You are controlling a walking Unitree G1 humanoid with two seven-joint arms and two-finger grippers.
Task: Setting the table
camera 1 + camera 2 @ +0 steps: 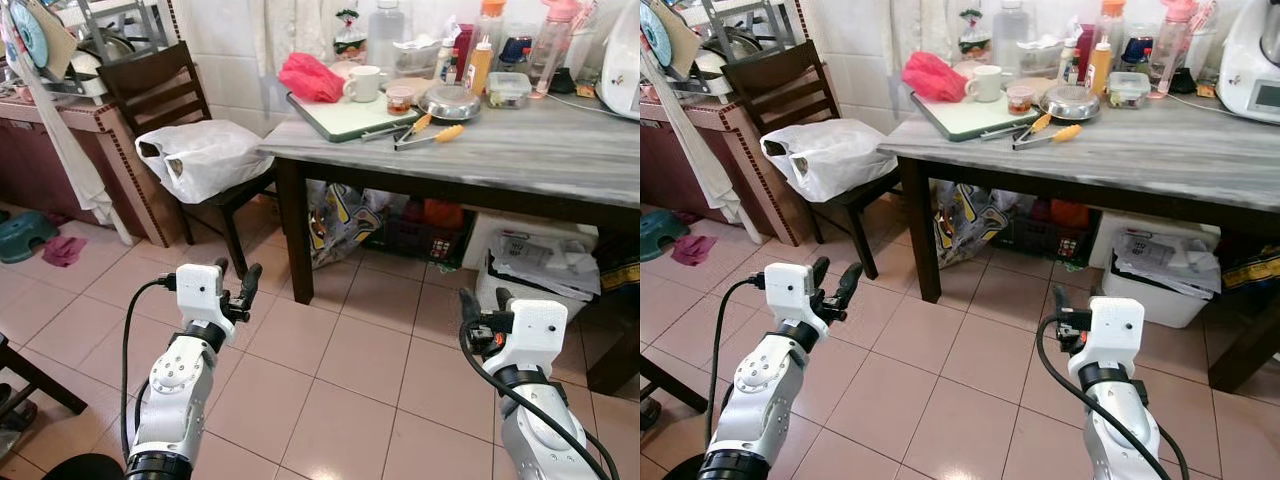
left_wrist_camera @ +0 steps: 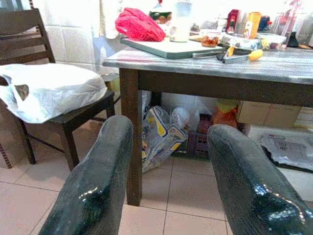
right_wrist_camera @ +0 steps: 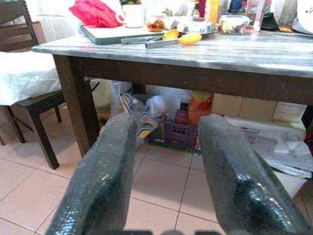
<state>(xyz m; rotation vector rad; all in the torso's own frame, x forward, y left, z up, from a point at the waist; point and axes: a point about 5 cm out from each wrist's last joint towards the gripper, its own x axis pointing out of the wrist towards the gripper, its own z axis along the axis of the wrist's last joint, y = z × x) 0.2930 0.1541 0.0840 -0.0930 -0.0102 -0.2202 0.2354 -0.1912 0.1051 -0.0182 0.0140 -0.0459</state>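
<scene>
A grey marble-topped table stands ahead on dark wooden legs. On it lie a green cutting board, a white mug, a red cloth, a steel bowl, tongs with a yellow handle and several bottles. My left gripper hangs open over the tiled floor, well short of the table. My right gripper is open too, high over the floor in front of the table. Neither holds anything.
A dark wooden chair with a white plastic bag on its seat stands left of the table. Bags and a crate sit under the table, with a white box at its right. A cluttered counter runs along the left.
</scene>
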